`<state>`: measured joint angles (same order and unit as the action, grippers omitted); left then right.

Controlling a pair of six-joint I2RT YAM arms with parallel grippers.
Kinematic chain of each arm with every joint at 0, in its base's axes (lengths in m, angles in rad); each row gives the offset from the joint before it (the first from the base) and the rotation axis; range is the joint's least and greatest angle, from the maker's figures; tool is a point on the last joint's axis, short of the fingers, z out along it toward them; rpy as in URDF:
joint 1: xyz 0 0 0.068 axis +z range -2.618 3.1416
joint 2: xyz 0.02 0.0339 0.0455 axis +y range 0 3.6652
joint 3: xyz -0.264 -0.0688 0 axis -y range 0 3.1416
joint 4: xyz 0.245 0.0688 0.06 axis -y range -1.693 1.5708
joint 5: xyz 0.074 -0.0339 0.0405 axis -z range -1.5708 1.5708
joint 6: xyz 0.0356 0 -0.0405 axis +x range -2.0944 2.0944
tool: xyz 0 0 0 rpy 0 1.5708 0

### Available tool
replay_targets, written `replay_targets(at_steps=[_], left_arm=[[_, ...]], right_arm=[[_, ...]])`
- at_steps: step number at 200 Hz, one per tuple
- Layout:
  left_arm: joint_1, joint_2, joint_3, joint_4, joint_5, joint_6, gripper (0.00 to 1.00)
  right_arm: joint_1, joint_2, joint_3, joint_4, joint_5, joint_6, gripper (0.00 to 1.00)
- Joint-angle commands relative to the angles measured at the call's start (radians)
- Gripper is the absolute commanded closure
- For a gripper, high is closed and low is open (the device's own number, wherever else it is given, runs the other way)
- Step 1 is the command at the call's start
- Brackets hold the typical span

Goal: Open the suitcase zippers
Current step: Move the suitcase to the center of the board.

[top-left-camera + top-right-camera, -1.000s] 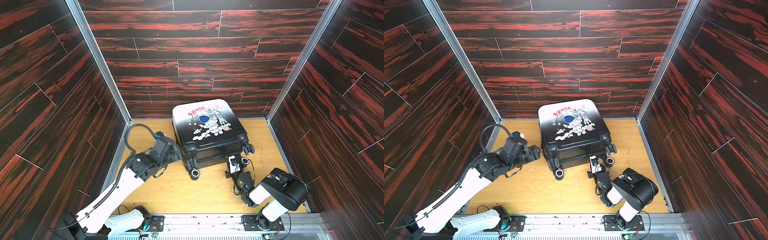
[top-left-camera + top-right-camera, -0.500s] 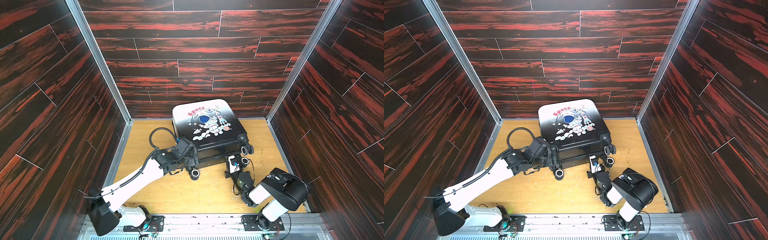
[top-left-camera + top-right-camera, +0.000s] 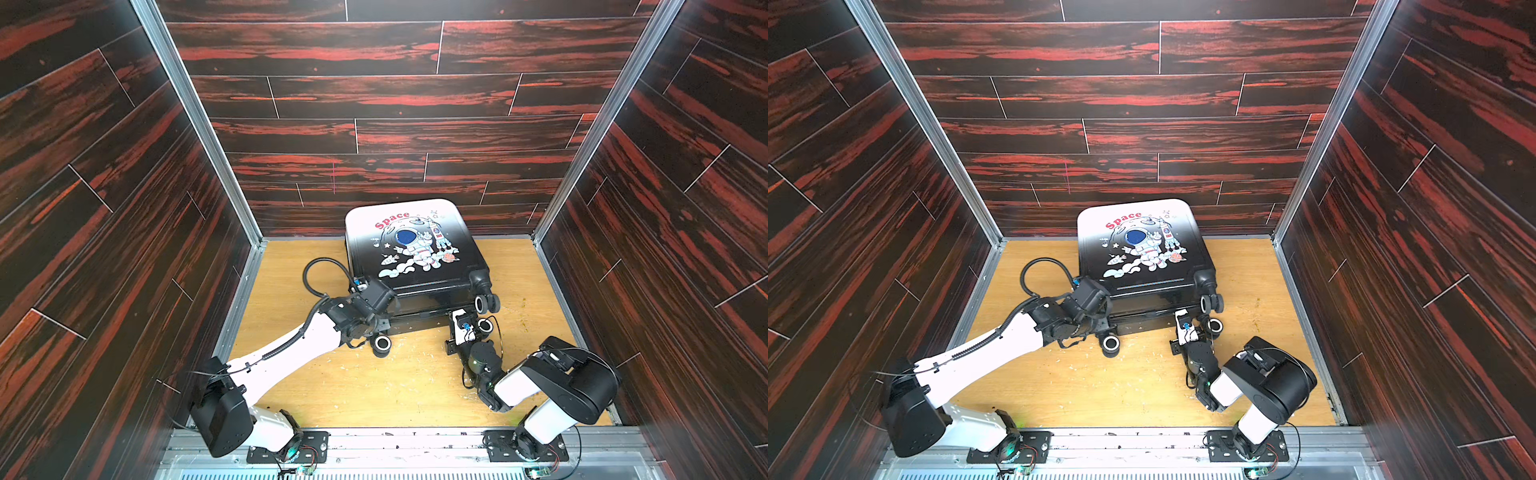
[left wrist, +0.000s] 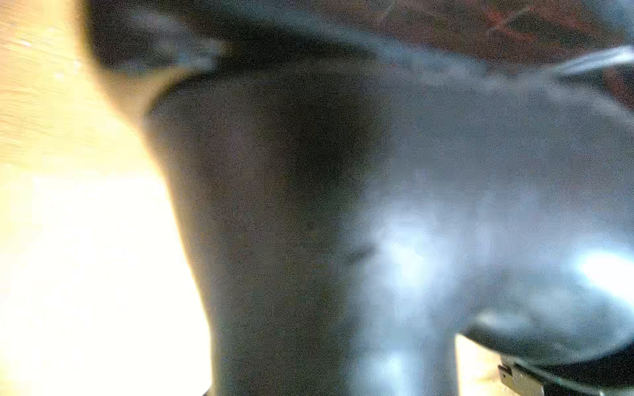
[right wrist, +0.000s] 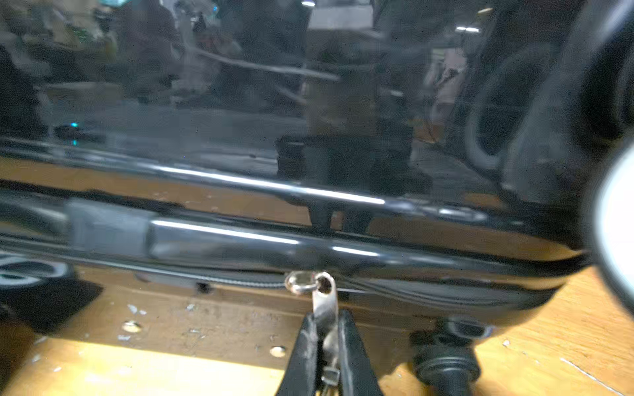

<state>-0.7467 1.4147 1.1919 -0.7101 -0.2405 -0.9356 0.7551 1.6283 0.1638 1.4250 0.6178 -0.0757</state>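
Observation:
The suitcase (image 3: 415, 249) (image 3: 1142, 249) lies flat on the wooden floor, astronaut print up, wheels toward me. My left gripper (image 3: 388, 306) (image 3: 1106, 306) is pressed against its near left corner, the fingers hidden by the wrist. The left wrist view is blurred and filled by black shell (image 4: 308, 205). My right gripper (image 5: 325, 320) (image 3: 457, 318) is shut on a silver zipper pull (image 5: 324, 298). This pull hangs from the black zipper track (image 5: 247, 282) along the near side, low by the floor.
Dark red panel walls close in the left, back and right sides. Black wheels (image 3: 381, 345) (image 3: 484, 303) (image 3: 484, 325) stick out at the suitcase's near end. A black cable loop (image 3: 320, 266) rises from the left arm. Bare floor (image 3: 374, 386) lies between the arm bases.
My left arm has swung right from the floor's left side to the suitcase's near left corner. The suitcase's near end has turned slightly left, and the right gripper has moved slightly left with it.

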Motion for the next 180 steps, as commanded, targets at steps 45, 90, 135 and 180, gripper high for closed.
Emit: replay_targets(at_steps=[45,90,135,180], left_arm=[[0.182,-0.112,0.039,-0.109,-0.115,0.012,1.0],[0.244,-0.111,0.05,-0.118,-0.086,0.049,1.0],[0.264,-0.11,0.08,-0.153,-0.095,0.106,1.0],[0.277,-0.106,0.093,-0.178,-0.108,0.163,1.0]], right_arm=[[0.05,0.07,0.045,0.092,0.188,-0.118,1.0],[0.109,0.162,0.054,0.203,0.188,-0.239,1.0],[0.141,0.199,0.079,0.189,0.195,-0.286,1.0],[0.165,0.17,0.155,-0.019,0.15,-0.344,1.0]])
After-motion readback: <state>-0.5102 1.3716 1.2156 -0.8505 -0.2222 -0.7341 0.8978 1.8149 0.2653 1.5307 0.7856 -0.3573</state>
